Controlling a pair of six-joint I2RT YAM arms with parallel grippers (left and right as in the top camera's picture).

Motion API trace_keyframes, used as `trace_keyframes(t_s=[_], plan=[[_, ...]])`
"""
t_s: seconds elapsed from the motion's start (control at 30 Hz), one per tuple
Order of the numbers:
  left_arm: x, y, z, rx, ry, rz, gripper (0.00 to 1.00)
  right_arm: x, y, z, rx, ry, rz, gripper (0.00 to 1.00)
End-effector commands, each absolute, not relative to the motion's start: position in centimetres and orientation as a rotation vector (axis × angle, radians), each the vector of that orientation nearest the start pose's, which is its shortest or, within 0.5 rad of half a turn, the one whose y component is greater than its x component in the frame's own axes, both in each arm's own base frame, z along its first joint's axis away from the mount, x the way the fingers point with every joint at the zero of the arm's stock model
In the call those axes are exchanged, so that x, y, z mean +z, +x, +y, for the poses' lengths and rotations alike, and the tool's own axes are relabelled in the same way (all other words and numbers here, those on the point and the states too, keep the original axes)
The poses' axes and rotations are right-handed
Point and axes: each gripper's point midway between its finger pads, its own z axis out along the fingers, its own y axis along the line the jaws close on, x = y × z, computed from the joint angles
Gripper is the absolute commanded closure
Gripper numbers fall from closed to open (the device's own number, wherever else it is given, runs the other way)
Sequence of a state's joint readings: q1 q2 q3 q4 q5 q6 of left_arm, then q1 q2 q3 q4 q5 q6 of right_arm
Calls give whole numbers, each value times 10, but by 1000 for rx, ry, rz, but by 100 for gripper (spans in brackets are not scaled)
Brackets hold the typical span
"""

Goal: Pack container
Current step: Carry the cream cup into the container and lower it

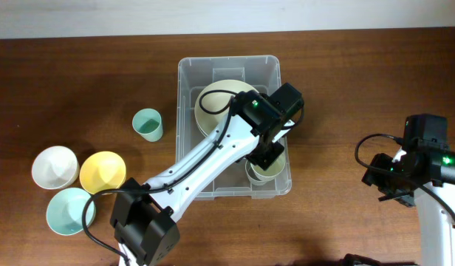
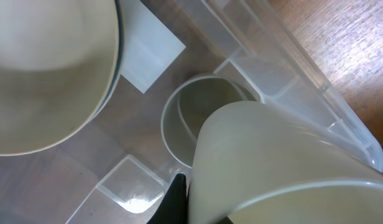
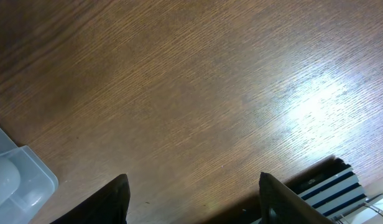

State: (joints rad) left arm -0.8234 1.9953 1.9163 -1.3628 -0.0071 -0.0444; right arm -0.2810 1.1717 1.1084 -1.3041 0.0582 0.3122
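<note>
The container is a large clear bin at the table's centre. A wide cream bowl lies in its far part, and a cream cup stands in its near right corner. My left gripper reaches into the bin. In the left wrist view it is shut on a cream cup, one black finger against the cup's wall. The held cup hangs tilted just above the standing cup. The bowl and a white label show there too. My right gripper is open and empty over bare wood.
Outside the bin on the left stand a teal cup, a white bowl, a yellow bowl and a teal bowl. The right arm is at the right edge. A bin corner shows in the right wrist view.
</note>
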Motion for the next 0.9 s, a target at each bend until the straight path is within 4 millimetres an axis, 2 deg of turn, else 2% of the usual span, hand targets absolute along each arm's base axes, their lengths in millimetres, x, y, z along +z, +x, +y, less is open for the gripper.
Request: trace_keyframes(t_s=[0.0,0.33,0.6,0.67,0.73,0.77,0.87], plan=[[149,285,-296,-50,1155,2781,99,160,203,-69,-80,858,2813,38],[149,296,-286,-47,1102,2801,99,160,203,-69,-80,858,2813,38],[149,296,-286,-48,1101,2802,99,160,203,-69,-80,858,2813,38],[149,296,-285,-48,1101,2802,92,160,203,-69,-80,858,2813,38],[149,296,-285,-47,1101,2802,74,160,203,-69,-80,858,2813,38],[149,296,-285,-48,1101,2802,60,160,203,-69,-80,858,2813,38],[149,296,-285,-48,1101,2802,48,160,203,-69,-80,858,2813,38]])
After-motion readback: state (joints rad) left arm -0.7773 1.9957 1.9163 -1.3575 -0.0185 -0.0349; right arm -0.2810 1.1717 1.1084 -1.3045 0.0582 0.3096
